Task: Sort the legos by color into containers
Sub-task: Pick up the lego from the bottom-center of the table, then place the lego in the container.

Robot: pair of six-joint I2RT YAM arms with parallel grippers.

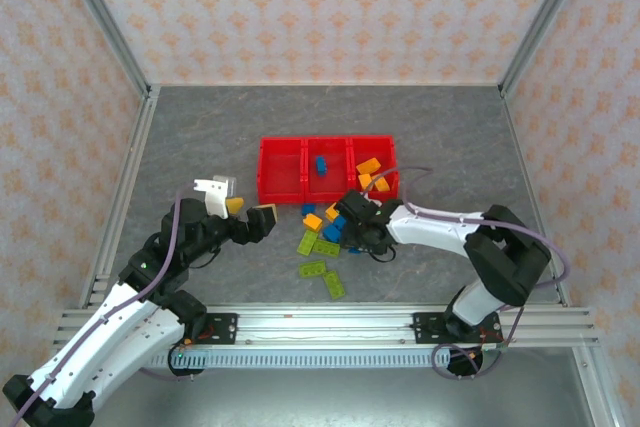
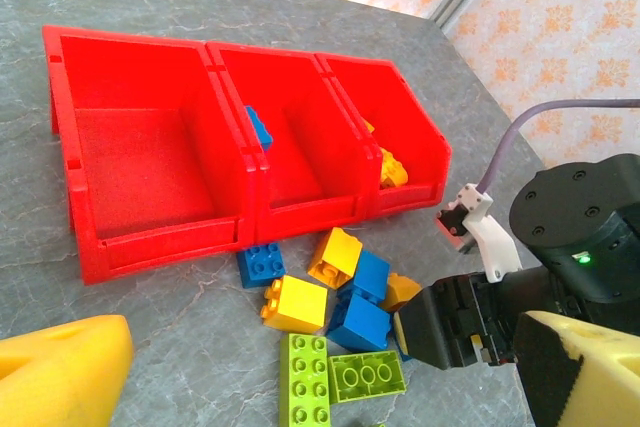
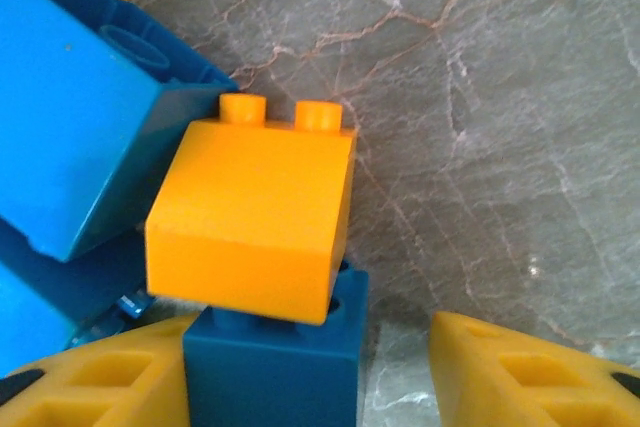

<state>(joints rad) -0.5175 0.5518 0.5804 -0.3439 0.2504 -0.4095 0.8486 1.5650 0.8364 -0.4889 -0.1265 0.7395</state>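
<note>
**Right pincer down on the pile, about to take a brick**

My right pincer (image 1: 349,215) is low over the loose legos (image 1: 322,237) on the desk (image 1: 200,147), spread and gripping nothing. On its wrist camera a dark blue brick (image 3: 275,367) sits between the two yellow fingertips (image 3: 90,387). It is hard against the left one, with bare desk between it and the right one. An orange brick (image 3: 255,212) lies tilted on top of it, just ahead of the tips. A bigger light blue brick (image 3: 70,117) is ahead and to the left.

I read this as the pick step, with the sorting well short of done. The red bins (image 1: 304,169) sit just beyond this pincer. The middle one holds a blue brick (image 1: 320,164), the right one holds orange bricks (image 1: 370,172), and the left one has nothing in it. Lime green bricks (image 1: 324,277) lie on the near side of the pincer.

Next I would close on the dark blue brick and carry it to the middle bin. The orange brick will likely slide off as it lifts, so I'd go up slowly.

My left pincer (image 1: 248,211) hangs spread and empty, well off to the left of the pile.
</note>
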